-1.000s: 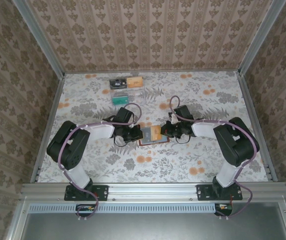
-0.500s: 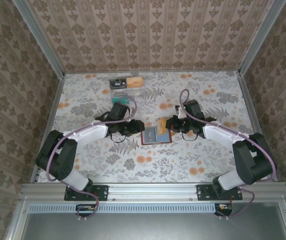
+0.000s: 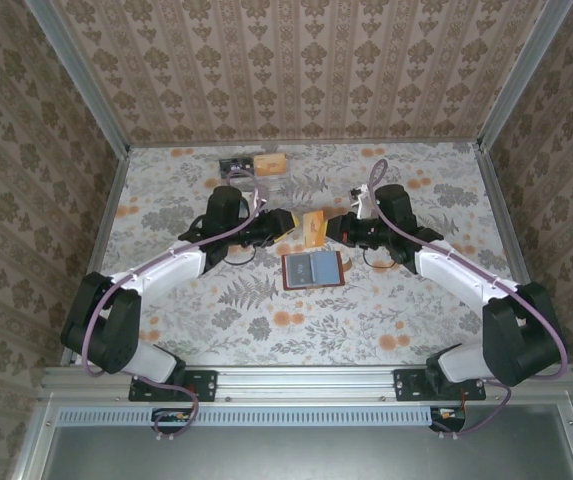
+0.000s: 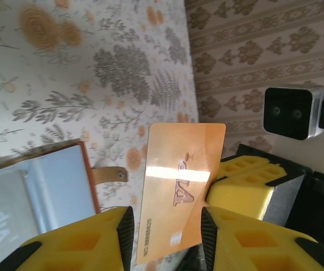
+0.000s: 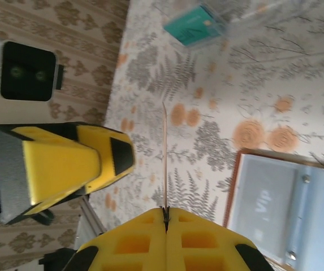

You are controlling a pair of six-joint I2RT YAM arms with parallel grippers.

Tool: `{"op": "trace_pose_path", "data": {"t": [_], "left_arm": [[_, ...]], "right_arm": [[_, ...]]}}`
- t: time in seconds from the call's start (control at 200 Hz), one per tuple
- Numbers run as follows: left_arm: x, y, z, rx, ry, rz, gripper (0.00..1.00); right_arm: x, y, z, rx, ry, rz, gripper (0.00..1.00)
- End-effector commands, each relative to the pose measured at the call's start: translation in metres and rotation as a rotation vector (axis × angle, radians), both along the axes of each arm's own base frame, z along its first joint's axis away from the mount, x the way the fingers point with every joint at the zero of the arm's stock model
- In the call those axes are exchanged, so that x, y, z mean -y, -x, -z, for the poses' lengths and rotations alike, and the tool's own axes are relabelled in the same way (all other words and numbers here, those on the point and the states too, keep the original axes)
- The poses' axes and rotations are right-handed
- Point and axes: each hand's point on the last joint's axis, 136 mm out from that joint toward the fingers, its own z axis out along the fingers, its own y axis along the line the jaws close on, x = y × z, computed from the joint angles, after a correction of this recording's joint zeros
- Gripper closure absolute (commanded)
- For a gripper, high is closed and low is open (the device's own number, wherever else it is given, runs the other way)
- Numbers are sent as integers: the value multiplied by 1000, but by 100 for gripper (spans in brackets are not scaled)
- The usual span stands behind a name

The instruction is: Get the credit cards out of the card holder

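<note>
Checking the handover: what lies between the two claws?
The orange card, pinched by the right claw and reaching between the left claw's fingers, as the left wrist view shows.

Both arms same build: left arm [image 3: 161,272] and right arm [image 3: 456,272] have black rounded joint housings with white links between. A lilac cable [image 3: 370,175] runs outside along each arm. Black base plates [image 3: 171,385]. Left fingers [image 4: 71,248] and right fingers [image 5: 201,243] are yellow moulded blocks with rectangular pockets, and black pads [image 4: 126,237] line the inner faces. Wrist camera [image 5: 29,70]: black twin-lens box on a white bracket.
</note>
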Motion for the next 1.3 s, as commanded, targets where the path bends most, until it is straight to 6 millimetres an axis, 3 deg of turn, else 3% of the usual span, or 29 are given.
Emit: {"op": "trace_pose_path", "data": {"t": [0.0, 0.365, 0.64, 0.72, 0.775, 0.84, 0.895, 0.975, 1.04, 1.105, 1.21, 1.295], "left_arm": [[3, 1, -13, -1, 73, 18, 63], [7, 5, -22, 5, 131, 40, 70], [7, 8, -35, 39, 168, 47, 82], [8, 10, -41, 55, 174, 52, 90], [8, 11, -43, 62, 174, 54, 96], [6, 12, -45, 71, 163, 53, 99], [4, 12, -45, 81, 147, 52, 100], [0, 13, -46, 99, 108, 46, 100], [-4, 14, -45, 122, 47, 52, 100], [-12, 15, -43, 152, -39, 58, 100], [-27, 14, -40, 220, -201, 54, 100], [-45, 9, -37, 290, -354, 36, 100]], "right_arm": [[-8, 1, -33, 57, -100, -35, 100], [-14, 1, -34, 40, -179, -43, 100], [-15, 2, -31, 32, -185, -48, 100], [-15, 3, -31, 32, -184, -52, 100], [-14, 3, -30, 28, -177, -50, 87], [-13, 2, -28, 26, -165, -45, 80], [-11, 2, -25, 21, -149, -32, 61], [-7, 2, -24, 28, -126, -13, 52], [-2, 1, -24, 31, -102, 13, 27], [4, 1, -24, 37, -76, 42, 13], [11, 2, -25, 40, -30, 65, 0], [16, 3, -27, 51, -4, 84, 0]]}}
